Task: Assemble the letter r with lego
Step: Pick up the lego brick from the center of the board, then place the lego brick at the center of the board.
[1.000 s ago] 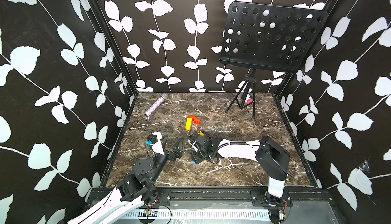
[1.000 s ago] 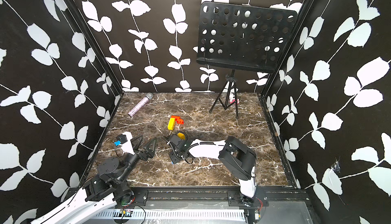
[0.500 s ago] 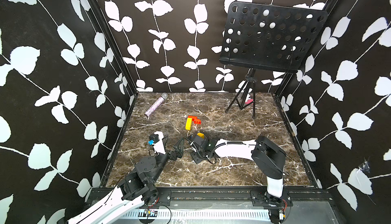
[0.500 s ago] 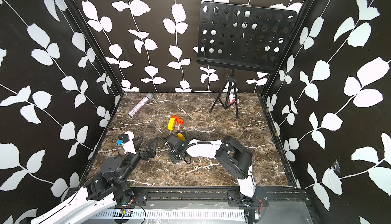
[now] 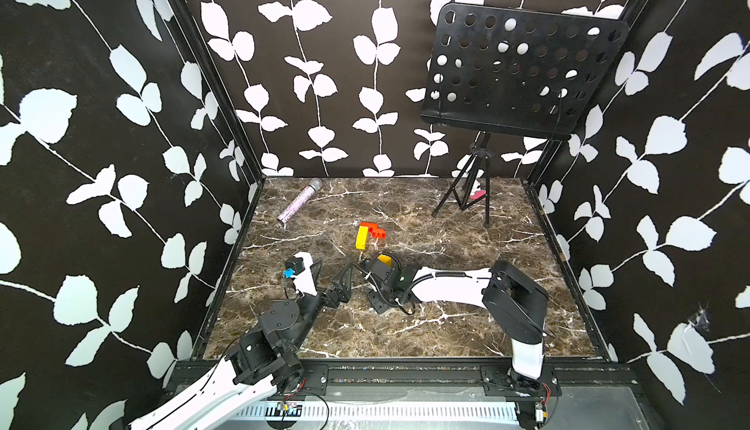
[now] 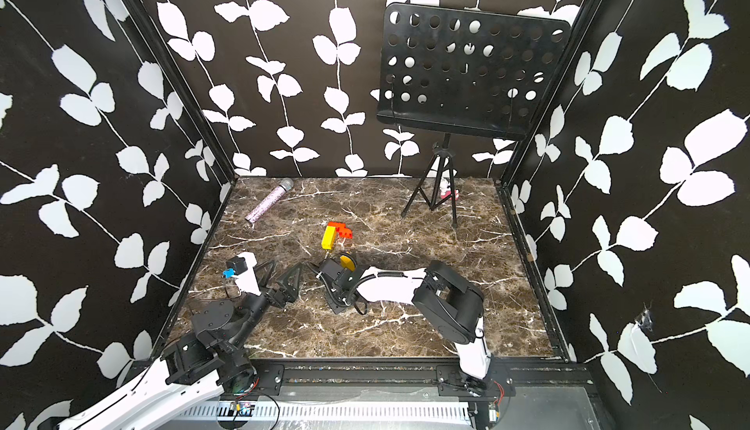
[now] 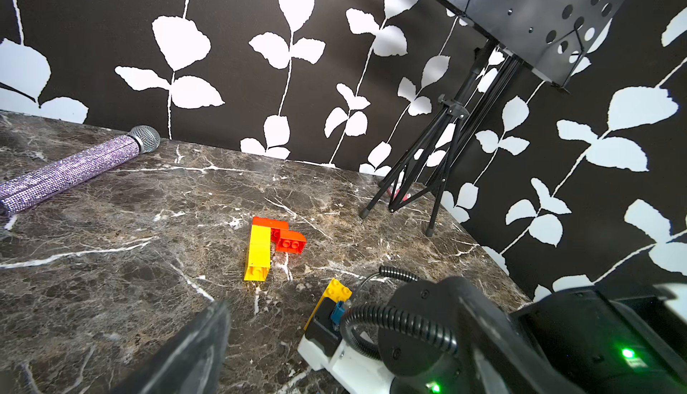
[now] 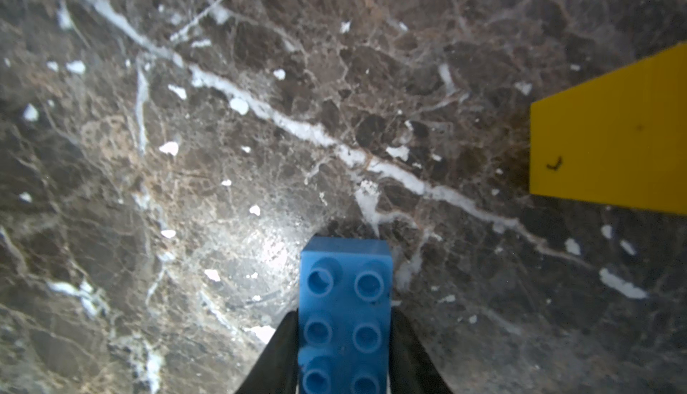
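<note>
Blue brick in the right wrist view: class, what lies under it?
Only marble tabletop shows around the blue brick, which sits between the right tool's fingers. The patch directly beneath is covered by the brick, so contact with the surface cannot be seen.

No text, label, brand, number or sign can be read in any of the views. The nearest thing to one is a small dark squiggle on the smooth face of the yellow brick [image 8: 609,143], seen in the right wrist view. It is too small and irregular to make out as a letter or figure.
</note>
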Motion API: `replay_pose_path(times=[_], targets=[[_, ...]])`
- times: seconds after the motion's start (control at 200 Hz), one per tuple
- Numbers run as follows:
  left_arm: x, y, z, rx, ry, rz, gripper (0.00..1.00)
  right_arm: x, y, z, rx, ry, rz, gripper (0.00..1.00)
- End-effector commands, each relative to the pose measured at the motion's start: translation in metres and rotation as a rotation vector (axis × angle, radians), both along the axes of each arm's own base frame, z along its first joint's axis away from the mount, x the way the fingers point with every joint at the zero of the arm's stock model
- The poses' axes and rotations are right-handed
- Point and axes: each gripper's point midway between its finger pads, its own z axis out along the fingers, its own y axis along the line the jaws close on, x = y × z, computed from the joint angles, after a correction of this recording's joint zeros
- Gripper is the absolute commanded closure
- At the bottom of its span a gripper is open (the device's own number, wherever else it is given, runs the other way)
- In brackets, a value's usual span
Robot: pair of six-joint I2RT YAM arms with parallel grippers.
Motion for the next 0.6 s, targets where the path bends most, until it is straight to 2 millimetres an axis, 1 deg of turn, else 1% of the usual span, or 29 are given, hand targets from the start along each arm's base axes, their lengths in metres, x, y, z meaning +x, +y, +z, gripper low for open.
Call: replay_pose_path(times=[0.0, 0.045, 0.055, 0.065, 0.07, 0.095, 0.21, 0.23, 0.245, 0.255, 0.285, 0.37, 0.41, 0.465, 0.52, 0.595], targets=[[0.002, 0.005, 0.006, -0.003, 0.002, 0.024, 0.05, -0.001, -0.006, 0.004, 0.001, -0.044, 0.031, 0.75], [0.002, 0.005, 0.007, 0.0, 0.002, 0.027, 0.05, -0.002, -0.01, 0.011, 0.018, -0.058, 0.034, 0.78], [0.002, 0.005, 0.007, 0.0, 0.002, 0.027, 0.05, -0.001, -0.011, 0.016, 0.03, -0.064, 0.033, 0.78], [0.002, 0.006, 0.007, 0.0, 0.002, 0.029, 0.05, -0.001, -0.013, 0.015, 0.029, -0.062, 0.034, 0.79], [0.002, 0.006, 0.007, -0.001, 0.002, 0.03, 0.05, -0.001, -0.013, 0.019, 0.038, -0.066, 0.034, 0.79], [0.002, 0.007, 0.008, -0.001, 0.003, 0.034, 0.05, -0.002, -0.015, 0.025, 0.057, -0.069, 0.037, 0.8], [0.002, 0.007, 0.013, 0.001, 0.005, 0.035, 0.05, -0.001, -0.037, 0.054, 0.137, -0.082, 0.004, 0.83], [0.003, 0.007, 0.013, 0.002, 0.007, 0.038, 0.05, 0.0, -0.043, 0.058, 0.149, -0.08, -0.01, 0.83], [0.003, 0.007, 0.014, 0.002, 0.008, 0.039, 0.05, 0.0, -0.049, 0.055, 0.138, -0.072, -0.022, 0.83], [0.003, 0.007, 0.014, 0.004, 0.01, 0.041, 0.05, 0.001, -0.052, 0.063, 0.156, -0.08, -0.032, 0.83], [0.004, 0.006, 0.015, 0.008, 0.012, 0.042, 0.05, 0.003, -0.062, 0.07, 0.17, -0.081, -0.058, 0.83], [0.006, 0.002, 0.017, 0.03, 0.021, 0.036, 0.05, 0.009, -0.099, 0.079, 0.167, -0.076, -0.152, 0.83], [0.007, -0.001, 0.017, 0.046, 0.028, 0.034, 0.05, 0.013, -0.116, 0.081, 0.167, -0.075, -0.199, 0.83], [0.01, -0.005, 0.016, 0.065, 0.037, 0.033, 0.05, 0.018, -0.143, 0.079, 0.156, -0.06, -0.28, 0.83], [0.012, -0.009, 0.015, 0.08, 0.044, 0.029, 0.05, 0.023, -0.17, 0.071, 0.134, -0.021, -0.363, 0.84], [0.015, -0.017, 0.013, 0.095, 0.055, 0.018, 0.05, 0.022, -0.199, 0.055, 0.11, 0.069, -0.455, 0.86]])
